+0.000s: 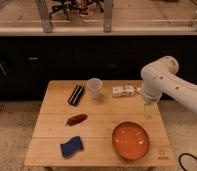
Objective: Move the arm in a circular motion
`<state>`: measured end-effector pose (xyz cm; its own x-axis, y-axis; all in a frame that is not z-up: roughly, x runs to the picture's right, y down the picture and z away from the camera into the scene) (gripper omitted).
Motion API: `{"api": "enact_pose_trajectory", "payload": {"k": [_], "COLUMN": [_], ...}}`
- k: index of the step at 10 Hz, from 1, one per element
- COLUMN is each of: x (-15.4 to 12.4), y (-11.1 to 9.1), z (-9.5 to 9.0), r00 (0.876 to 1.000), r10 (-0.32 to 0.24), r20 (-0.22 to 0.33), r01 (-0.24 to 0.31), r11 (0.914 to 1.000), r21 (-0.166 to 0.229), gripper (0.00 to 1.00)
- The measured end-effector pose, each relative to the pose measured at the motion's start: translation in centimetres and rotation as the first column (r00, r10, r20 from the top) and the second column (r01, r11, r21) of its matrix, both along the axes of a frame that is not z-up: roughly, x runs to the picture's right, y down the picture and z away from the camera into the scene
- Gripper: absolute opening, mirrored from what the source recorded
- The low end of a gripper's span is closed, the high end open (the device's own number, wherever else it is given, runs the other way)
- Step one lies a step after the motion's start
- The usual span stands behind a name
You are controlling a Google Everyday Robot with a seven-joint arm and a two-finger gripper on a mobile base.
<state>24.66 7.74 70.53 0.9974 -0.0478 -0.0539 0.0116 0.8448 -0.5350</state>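
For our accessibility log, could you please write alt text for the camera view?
A large glossy white robot arm reaches in from the right, its slim pale gripper pointing down over a light wooden table, just behind a round orange plate. Also on the table: a white cup, black striped packet, brown sausage-shaped item, blue sponge and small white box.

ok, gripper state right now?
Gripper: pointing down over the right side of the table, near the orange bowl; open or closed cannot be told.
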Motion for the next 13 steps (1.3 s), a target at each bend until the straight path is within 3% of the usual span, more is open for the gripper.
{"api": "enact_pose_trajectory", "payload": {"k": [3,7,10,13], "x": [-2.2,-0.1,-1.3,-0.3], "y": [-0.2,-0.1,-0.2,-0.2], "z": [0.2,0.2,0.3,0.2], "r00": [1.000,1.000,1.000,1.000], "r10": [0.001,-0.010,-0.010,-0.018], "r20": [0.003,-0.003,0.003,-0.007], "r01": [-0.001,0.010,0.010,0.018], "r11": [1.0000,0.9999,0.9999,0.9998], "r21": [0.001,-0.003,-0.003,-0.003], "gripper": [0.80,0.80,0.80,0.80]}}
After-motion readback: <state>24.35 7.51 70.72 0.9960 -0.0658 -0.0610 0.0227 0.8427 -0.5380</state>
